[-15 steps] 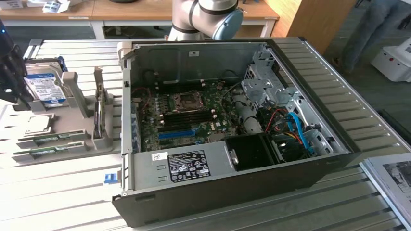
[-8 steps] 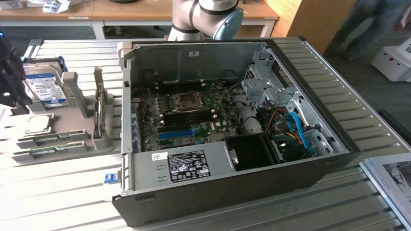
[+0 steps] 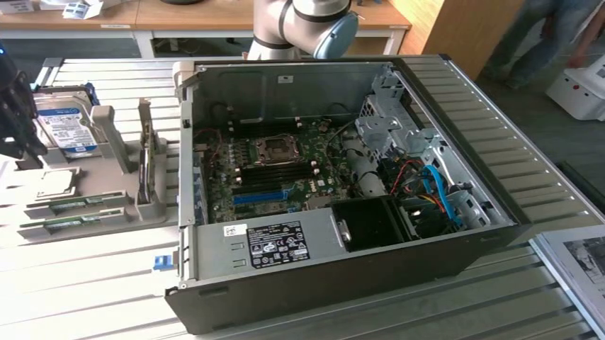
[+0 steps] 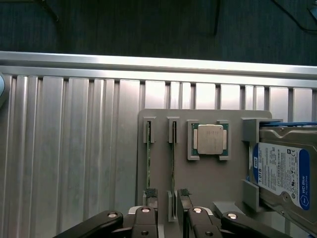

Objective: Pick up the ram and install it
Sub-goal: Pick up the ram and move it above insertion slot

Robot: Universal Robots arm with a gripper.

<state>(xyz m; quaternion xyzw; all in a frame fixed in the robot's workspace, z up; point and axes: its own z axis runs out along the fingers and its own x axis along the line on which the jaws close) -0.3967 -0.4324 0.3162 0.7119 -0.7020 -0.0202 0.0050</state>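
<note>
An open case [image 3: 359, 212] was laid on its side on the slatted table [image 3: 85, 297], presumably so that the board's memory slots [image 3: 279, 168] faced upward for insertion. To the exterior view's left a grey tray [image 3: 113, 185] was set. The ram [image 3: 78, 204] was lodged in it just beside a CPU [image 3: 55, 183], with a twin stick [image 3: 68, 225] on its other side. A drive [image 3: 66, 131] and an upright card [image 3: 144, 166] were stood further back. No green stick was made out in the slots, so installing was judged not yet begun.

In the wrist view the tray was looked down on. The ram [image 4: 173, 163] was seen edge-on, clipped at both ends. This was likely done so that its long faces were left free for gripping. The claw [image 4: 167, 194] was only partly open and nothing was held in it. Its ribbed pads [image 4: 151, 193] were set to either side of the ram's near end, seemingly lined up across the thin board. Whether the stick was touched could not be told.
</note>
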